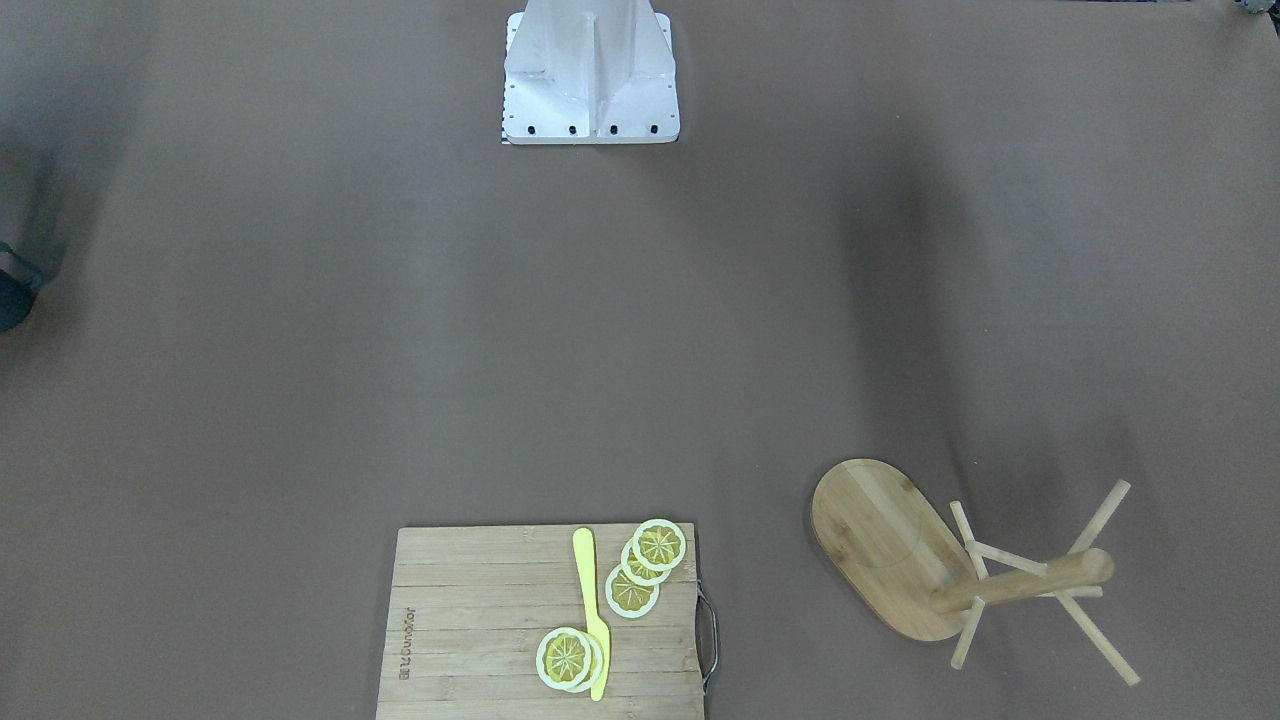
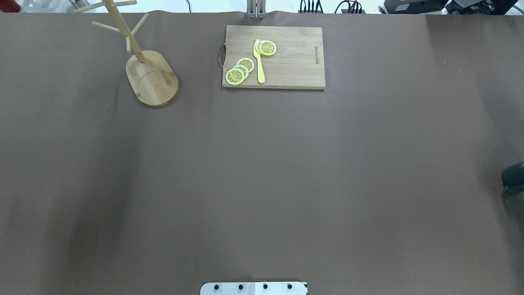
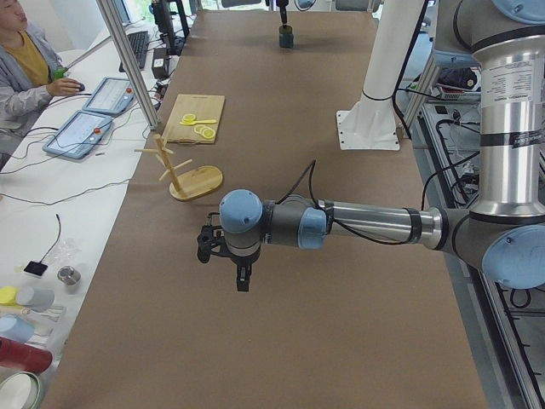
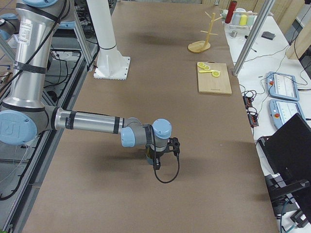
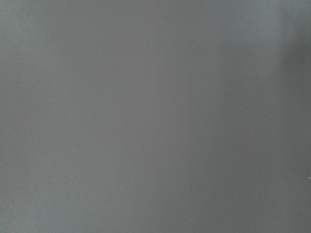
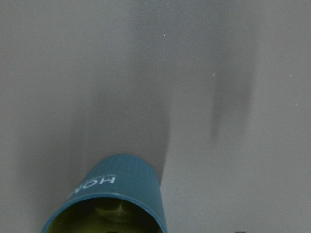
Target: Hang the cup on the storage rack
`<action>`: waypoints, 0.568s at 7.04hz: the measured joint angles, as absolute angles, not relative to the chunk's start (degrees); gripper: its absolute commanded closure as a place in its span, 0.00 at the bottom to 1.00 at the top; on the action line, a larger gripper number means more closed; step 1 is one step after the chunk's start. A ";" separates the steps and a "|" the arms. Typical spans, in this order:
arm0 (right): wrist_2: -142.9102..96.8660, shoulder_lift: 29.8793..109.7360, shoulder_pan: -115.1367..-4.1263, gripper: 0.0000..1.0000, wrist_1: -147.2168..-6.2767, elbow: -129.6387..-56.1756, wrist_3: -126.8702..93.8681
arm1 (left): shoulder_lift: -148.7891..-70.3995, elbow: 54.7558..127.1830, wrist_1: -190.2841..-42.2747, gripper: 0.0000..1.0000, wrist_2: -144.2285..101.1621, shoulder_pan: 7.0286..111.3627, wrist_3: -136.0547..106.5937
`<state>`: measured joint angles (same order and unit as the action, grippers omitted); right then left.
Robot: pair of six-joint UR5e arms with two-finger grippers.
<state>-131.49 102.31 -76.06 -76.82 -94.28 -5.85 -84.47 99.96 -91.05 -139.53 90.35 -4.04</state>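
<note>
The dark teal-blue cup (image 6: 116,191) fills the bottom of the right wrist view, with pale lettering and a yellowish inside. It stands near the table's end on my right, cut off by the frame edge in the overhead view (image 2: 514,177) and small in the left view (image 3: 285,37). My right gripper (image 4: 156,164) hangs right at the cup; it is mostly open and starting to close. The bamboo storage rack (image 2: 152,78) stands upright at the far left, its pegs empty. My left gripper (image 3: 242,285) hovers over bare table, state unclear.
A slatted cutting board (image 2: 294,61) with lemon slices (image 2: 239,71) and a yellow knife (image 2: 259,61) lies at the far middle edge. The robot's base plate (image 1: 590,90) is at my side. An operator (image 3: 25,60) sits beyond the far edge.
</note>
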 measured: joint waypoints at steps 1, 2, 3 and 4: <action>-131.49 101.90 -75.53 0.82 -76.83 -93.82 -6.18 | -84.47 99.96 -91.06 0.02 -139.55 90.35 -4.06; -131.49 101.21 -74.98 1.00 -76.87 -93.49 -7.30 | -84.48 99.97 -91.05 0.02 -139.56 90.35 -4.08; -131.49 100.44 -74.49 1.00 -76.89 -93.22 -8.60 | -84.51 99.96 -91.05 0.02 -139.57 90.35 -4.07; -131.50 99.73 -74.19 1.00 -76.90 -92.91 -9.26 | -84.54 99.96 -91.06 0.02 -139.59 90.36 -4.07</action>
